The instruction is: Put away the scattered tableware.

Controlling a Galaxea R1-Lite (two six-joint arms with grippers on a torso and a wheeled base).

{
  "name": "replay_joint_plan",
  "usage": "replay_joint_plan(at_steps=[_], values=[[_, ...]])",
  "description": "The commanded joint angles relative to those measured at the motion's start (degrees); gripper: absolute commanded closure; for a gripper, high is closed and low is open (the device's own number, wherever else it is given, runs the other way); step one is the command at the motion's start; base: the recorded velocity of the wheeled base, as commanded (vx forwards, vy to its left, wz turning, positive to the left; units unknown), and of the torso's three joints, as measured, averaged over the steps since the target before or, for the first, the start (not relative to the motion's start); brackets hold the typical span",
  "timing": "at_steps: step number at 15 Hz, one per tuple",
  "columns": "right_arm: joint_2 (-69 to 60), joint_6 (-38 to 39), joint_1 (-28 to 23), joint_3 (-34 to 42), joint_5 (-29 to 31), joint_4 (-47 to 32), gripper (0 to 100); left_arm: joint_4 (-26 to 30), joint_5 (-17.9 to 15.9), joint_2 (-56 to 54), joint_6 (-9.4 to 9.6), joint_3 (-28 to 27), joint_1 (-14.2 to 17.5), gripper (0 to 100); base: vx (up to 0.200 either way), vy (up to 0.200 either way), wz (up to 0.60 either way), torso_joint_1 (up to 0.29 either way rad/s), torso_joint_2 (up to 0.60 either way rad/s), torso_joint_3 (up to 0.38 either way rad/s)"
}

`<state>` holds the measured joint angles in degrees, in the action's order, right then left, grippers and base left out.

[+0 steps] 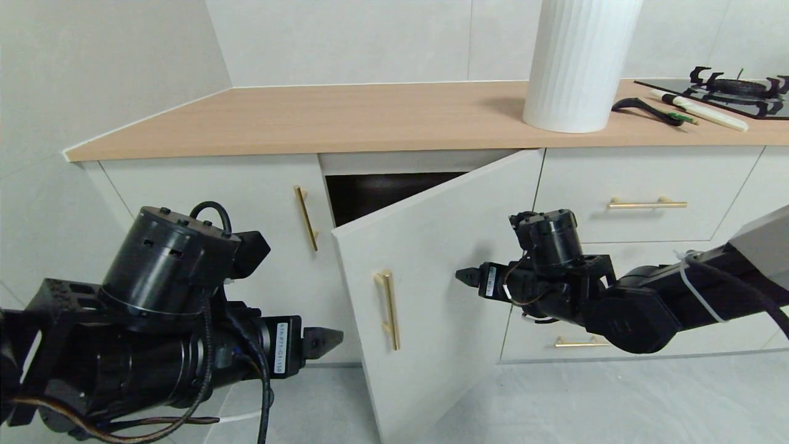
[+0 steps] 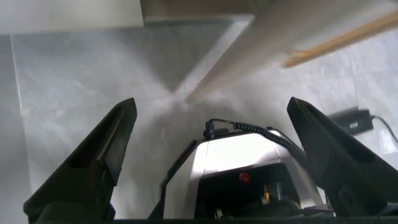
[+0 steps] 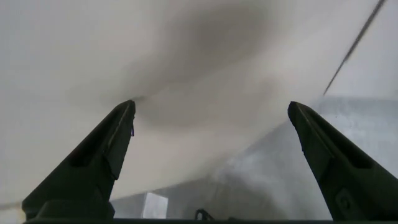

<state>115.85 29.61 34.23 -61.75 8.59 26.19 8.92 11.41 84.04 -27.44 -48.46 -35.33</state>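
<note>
Both grippers are sitting spread wide, holding nothing. The left gripper (image 1: 325,341) is hanging at lower left of the head frame, just beside the free edge of the cabinet door (image 1: 444,246). The right gripper (image 1: 468,275) is pointing at the door's outer face, centre right. I can't tell whether it's touching.

The tableware is lying at upper right on the counter (image 1: 345,117): a black-handled utensil (image 1: 647,110) and a white-handled utensil (image 1: 703,115) beside it, between the white ribbed container (image 1: 576,61) and the stove (image 1: 739,89). There's something small and green between them; I can't tell what.

The door is standing partly ajar, with the dark opening (image 1: 382,191) showing above it. My read: you're pushing the door shut.

How I'd do it:
- Your right arm is at the panel's outer face, so it's likely pushing it closed. Keep it going.
- Keep the left gripper clear of the gold handle (image 1: 388,310) and the free edge, since it's nearer.
- Follow the hinge arc, not a straight line, or the gripper may be slipping off.
- Keep pushing until it's closed.
</note>
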Motion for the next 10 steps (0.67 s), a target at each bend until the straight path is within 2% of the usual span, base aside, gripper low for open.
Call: replay_joint_plan(at_steps=[1,10], values=[[0.8,0.1,0.0,0.0,0.0,0.0,0,0.1,0.0,0.3,-0.07,0.0,0.0,0,0.0,0.0,0.0,0.0,0.0,0.0],[5.7,7.5,-1.0,-8.0,6.3,0.7,0,0.7,0.0,0.6,-0.07,0.1,0.0,0,0.0,0.0,0.0,0.0,0.0,0.0]])
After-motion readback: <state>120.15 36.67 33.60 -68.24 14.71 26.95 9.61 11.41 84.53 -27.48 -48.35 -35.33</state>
